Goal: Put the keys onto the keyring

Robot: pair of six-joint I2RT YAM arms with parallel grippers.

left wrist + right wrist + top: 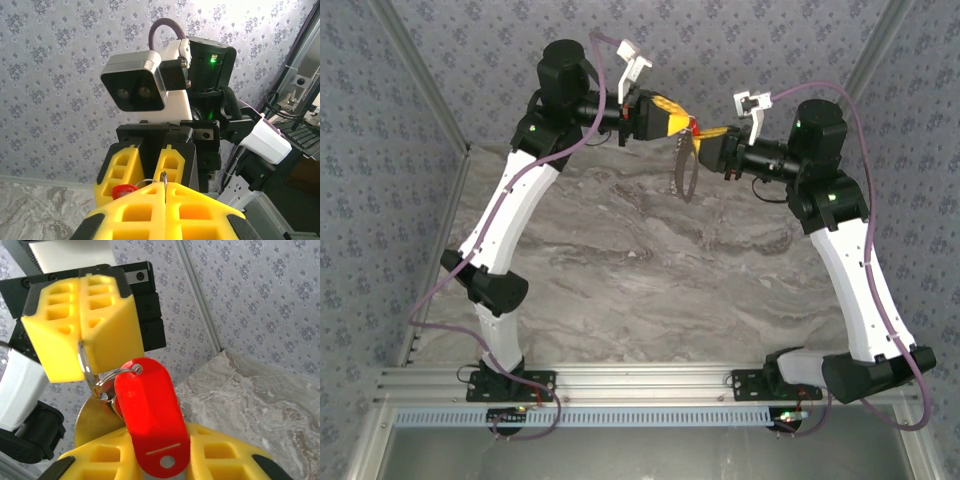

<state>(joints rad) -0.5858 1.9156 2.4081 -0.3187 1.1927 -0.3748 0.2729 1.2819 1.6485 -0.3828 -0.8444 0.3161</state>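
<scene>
Pincer on left arm (164, 186) is pinching shut on the thin upper edge of what I am taking for the keyring (682, 172). The metal is running out from between its yellow fingers (107, 325), and the grey-brown loop is hanging down beneath the tips. Right pincer (161, 436) is facing it, tips nearly meeting, with the red key (152, 415) lying across the gap between its jaws. Whether those jaws are clamping the key or only flanking it, I cannot tell. Key's small silver split ring (120, 374) is pressing against the pinched metal and seems to be hooking it, though a full threading is not showing. Both pincers are working in the air over the far side of the marble worktop (620, 270). Judging progress: pick-up is looking done, joining is looking under way, and seating the key and letting go are remaining
</scene>
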